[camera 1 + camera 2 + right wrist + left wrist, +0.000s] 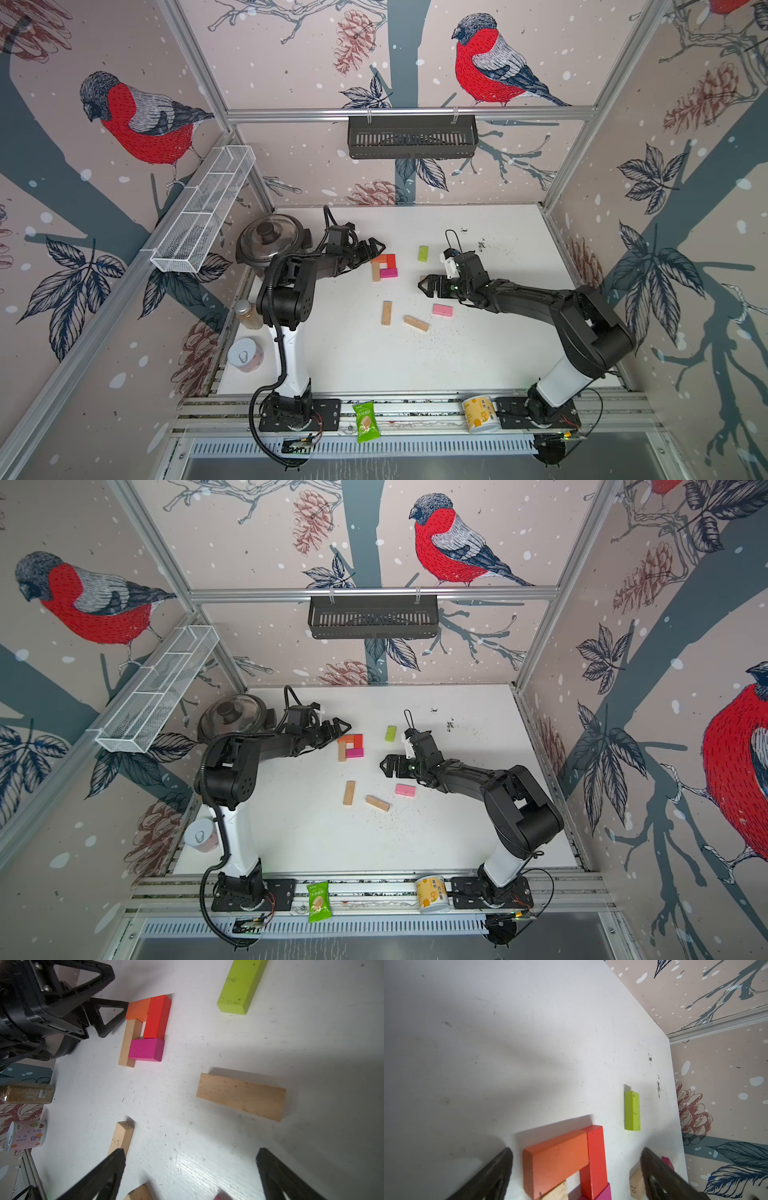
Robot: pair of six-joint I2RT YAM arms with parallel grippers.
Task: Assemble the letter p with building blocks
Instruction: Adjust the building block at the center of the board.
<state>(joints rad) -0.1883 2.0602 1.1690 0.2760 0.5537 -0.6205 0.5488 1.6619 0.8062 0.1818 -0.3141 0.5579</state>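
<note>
The half-built letter p [390, 267] lies flat toward the back of the table [478, 353]: a tan stem [376, 273] with an orange block [379, 258], a red block [391, 260] and a magenta block [389, 272] closing the loop. The left gripper [375, 249] hovers just beside the orange end, fingers spread and empty (contact unclear). The right gripper [421, 286] is also released and holds nothing, near a loose tan block [241, 1097].

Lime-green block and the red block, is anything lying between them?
Nothing, only bare white table between the lime-green block and the red block, clearest in the left wrist view.
</note>
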